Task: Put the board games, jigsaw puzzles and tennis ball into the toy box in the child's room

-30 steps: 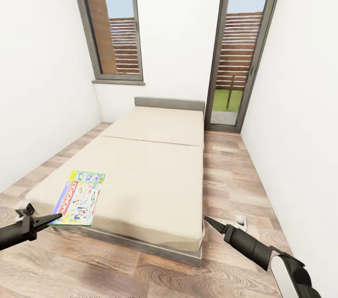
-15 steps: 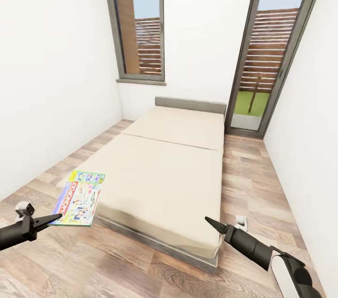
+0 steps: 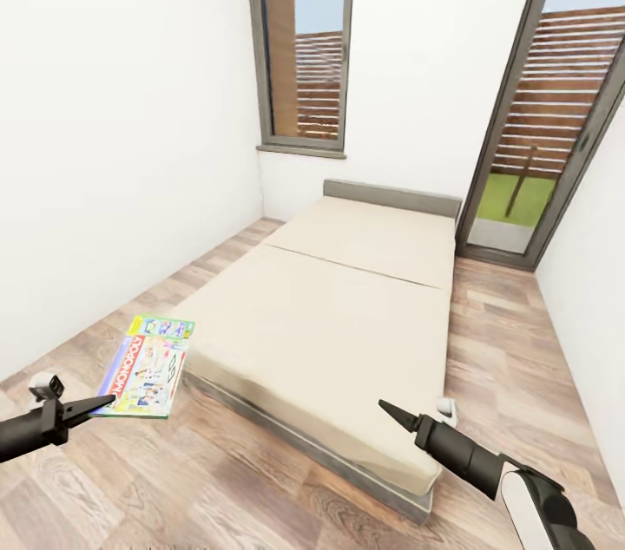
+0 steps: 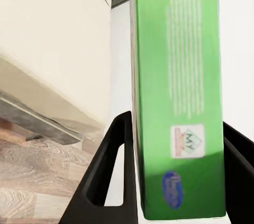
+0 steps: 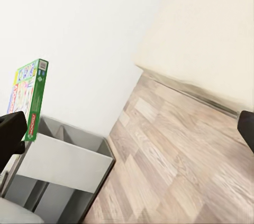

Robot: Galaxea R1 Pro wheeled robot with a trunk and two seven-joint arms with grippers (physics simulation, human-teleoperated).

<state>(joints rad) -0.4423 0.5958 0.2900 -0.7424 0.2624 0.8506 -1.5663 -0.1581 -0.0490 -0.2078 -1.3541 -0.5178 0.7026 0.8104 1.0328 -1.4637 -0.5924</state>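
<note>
My left gripper [image 3: 102, 400] is shut on a pale green, colourful board game [image 3: 144, 365] marked Monopoly. It holds the flat box in the air at the lower left of the head view, over the wood floor just off the bed's near corner. In the left wrist view the box's green edge [image 4: 177, 75] stands between the two black fingers [image 4: 108, 166]. The bed [image 3: 347, 307] with its two cream pads lies ahead with nothing on top. At the lower right, my right gripper [image 3: 384, 407] is open and holds nothing. The right wrist view also catches the board game [image 5: 29, 97].
White walls stand close on the left and far right. A tall window [image 3: 304, 38] and a glass door [image 3: 555, 116] are behind the bed. Wood floor [image 3: 521, 342] runs along both sides of the bed. A grey partitioned unit [image 5: 63, 166] stands near the wall.
The camera has swung left, so the bed, window and door have shifted right in the picture. The board game stays in my left gripper, and both arms keep their pose.
</note>
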